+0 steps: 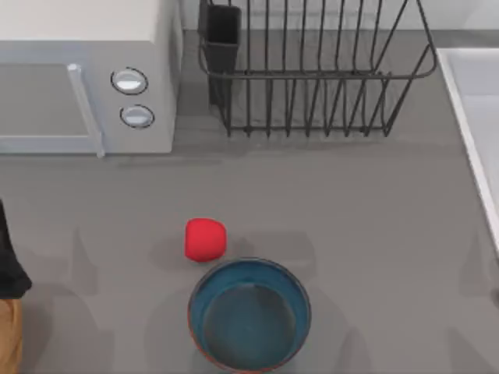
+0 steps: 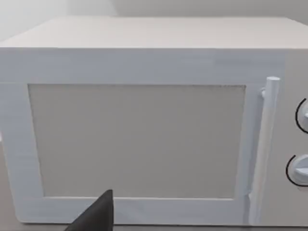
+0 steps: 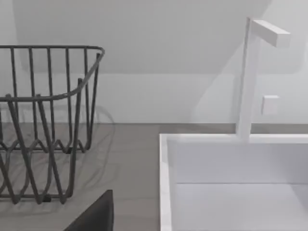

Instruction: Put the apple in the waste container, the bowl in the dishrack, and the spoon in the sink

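Note:
The red apple [image 1: 205,238] lies on the grey counter just behind the left part of the bowl's rim. The bowl [image 1: 249,315], teal-blue inside with a reddish-brown edge, stands upright near the front edge. The black wire dishrack [image 1: 312,70] stands at the back with its dark utensil cup [image 1: 221,35] at the left corner. Along the right edge runs the sink [image 1: 468,117], seen in the right wrist view as a white basin [image 3: 231,163]. A tan edge of the waste container [image 1: 8,335] shows at the front left. The spoon is out of view. A dark part of my left gripper [image 2: 96,217] faces the microwave; a dark part of my right gripper [image 3: 96,216] sits between rack and sink.
A white microwave [image 1: 86,70] with two round knobs fills the back left corner. A white faucet [image 3: 250,77] rises behind the sink. My left arm [image 1: 8,265] shows as a black shape at the left edge, above the waste container. Open counter lies between the bowl and the rack.

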Tool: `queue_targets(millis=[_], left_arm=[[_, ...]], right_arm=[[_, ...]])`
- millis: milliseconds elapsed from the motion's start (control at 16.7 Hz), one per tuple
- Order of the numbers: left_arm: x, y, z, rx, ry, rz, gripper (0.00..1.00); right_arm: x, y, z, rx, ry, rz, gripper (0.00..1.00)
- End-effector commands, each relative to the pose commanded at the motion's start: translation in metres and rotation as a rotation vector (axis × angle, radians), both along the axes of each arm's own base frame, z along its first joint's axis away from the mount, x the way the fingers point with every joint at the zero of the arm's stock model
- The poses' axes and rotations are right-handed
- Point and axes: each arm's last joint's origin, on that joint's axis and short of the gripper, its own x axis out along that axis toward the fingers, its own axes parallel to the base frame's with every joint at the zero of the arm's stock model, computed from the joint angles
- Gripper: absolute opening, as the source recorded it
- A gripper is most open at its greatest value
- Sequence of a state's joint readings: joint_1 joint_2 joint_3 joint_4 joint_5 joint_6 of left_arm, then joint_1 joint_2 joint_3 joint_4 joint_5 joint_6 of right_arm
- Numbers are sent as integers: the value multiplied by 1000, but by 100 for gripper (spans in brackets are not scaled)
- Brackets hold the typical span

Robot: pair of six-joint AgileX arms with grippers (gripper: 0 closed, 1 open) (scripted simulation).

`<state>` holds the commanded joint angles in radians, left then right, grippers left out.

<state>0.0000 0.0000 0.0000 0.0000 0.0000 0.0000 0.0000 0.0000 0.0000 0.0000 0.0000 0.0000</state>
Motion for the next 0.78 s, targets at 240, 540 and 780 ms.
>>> queue_targets(millis=[240, 540, 780], left_arm=[[0, -3, 6, -20, 21, -26, 100], [9, -27, 38, -119, 216, -188, 100], [36, -64, 59, -164, 503, -264, 100]], right_arm=[[0, 0, 0, 0, 0, 0, 100], [0, 0, 0, 0, 0, 0, 100], [0, 0, 0, 0, 0, 0, 100]])
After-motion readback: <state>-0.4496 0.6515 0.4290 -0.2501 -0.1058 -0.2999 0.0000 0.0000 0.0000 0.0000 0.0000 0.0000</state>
